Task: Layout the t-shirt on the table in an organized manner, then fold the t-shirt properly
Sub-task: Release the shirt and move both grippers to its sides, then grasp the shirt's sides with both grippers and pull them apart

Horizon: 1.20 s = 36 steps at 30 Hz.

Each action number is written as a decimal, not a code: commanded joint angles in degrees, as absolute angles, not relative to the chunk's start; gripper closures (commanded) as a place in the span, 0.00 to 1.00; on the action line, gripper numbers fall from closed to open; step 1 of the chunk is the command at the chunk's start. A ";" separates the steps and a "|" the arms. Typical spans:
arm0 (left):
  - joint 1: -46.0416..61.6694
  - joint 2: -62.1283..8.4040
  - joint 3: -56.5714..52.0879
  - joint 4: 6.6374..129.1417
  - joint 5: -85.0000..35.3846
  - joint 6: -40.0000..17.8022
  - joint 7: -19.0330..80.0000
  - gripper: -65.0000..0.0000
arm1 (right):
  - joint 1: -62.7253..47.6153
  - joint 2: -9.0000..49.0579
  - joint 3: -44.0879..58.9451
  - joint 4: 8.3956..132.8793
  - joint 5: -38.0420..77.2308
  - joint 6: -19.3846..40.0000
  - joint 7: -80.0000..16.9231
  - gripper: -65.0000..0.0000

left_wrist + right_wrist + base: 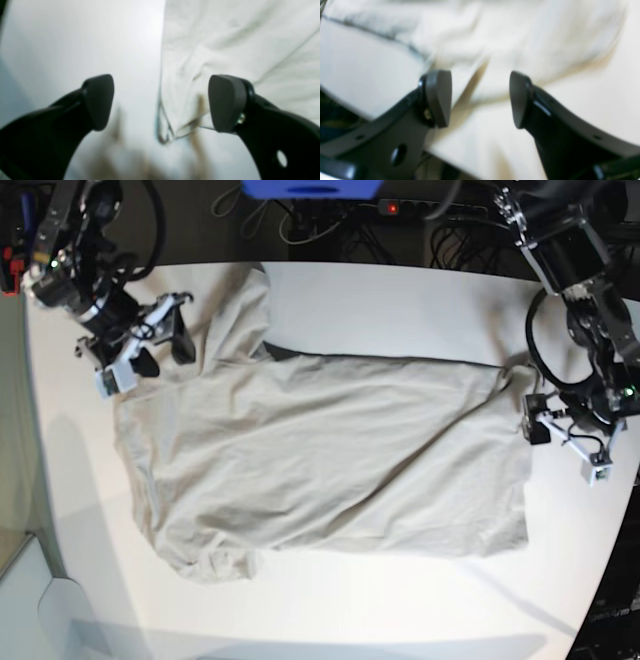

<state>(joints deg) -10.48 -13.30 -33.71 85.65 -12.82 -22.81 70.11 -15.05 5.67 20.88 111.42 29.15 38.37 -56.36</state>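
Blurred right end effector gapes over t-shirt.

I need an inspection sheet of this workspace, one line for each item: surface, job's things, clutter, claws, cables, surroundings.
Surface: white table, bare around the cloth.
Job's things: t-shirt spread flat, wrinkled; one sleeve bunched at the near edge.
Clutter: nothing seen.
Claws: left claw open, above the shirt's edge, holding nothing; right claw open over cloth, holding nothing.
Cables: black cables and a power strip behind the table.
Surroundings: blue object beyond the far edge.
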 commanded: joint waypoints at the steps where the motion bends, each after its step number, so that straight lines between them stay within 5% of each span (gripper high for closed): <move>1: -12.97 -14.20 -33.80 85.49 -13.41 -22.73 68.70 0.12 | -11.47 6.99 21.23 111.60 30.02 39.52 -56.13 0.44; 12: -16.13 -10.77 -20.70 76.44 -12.88 -22.29 59.65 0.12 | 20.62 17.80 20.79 75.03 30.02 39.52 -59.82 0.44; 15: -17.80 -9.63 -20.18 71.96 -12.79 -22.29 59.65 0.12 | 23.78 18.95 20.70 66.15 30.02 39.52 -54.81 0.54; 19: -18.51 -9.54 -19.91 67.30 -12.79 -22.29 56.22 0.32 | 23.96 19.03 20.18 61.41 30.02 39.52 -49.98 0.77; 23: -18.51 -9.80 -19.82 63.60 -12.79 -22.29 53.49 0.71 | 22.37 18.77 15.25 60.26 30.02 39.52 -46.90 0.95; 26: -18.51 -10.07 -20.09 61.49 -12.79 -22.29 53.14 0.98 | 21.23 18.59 11.91 60.26 30.02 39.52 -44.44 0.98; 36: -15.08 -12.26 -20.18 61.05 -12.88 -22.46 55.52 0.97 | 13.76 18.86 6.02 60.70 30.02 39.52 -43.82 0.98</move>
<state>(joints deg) -15.22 -11.46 -20.14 61.12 -15.99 -22.79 51.40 13.26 18.13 6.00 60.16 30.52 39.00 -42.76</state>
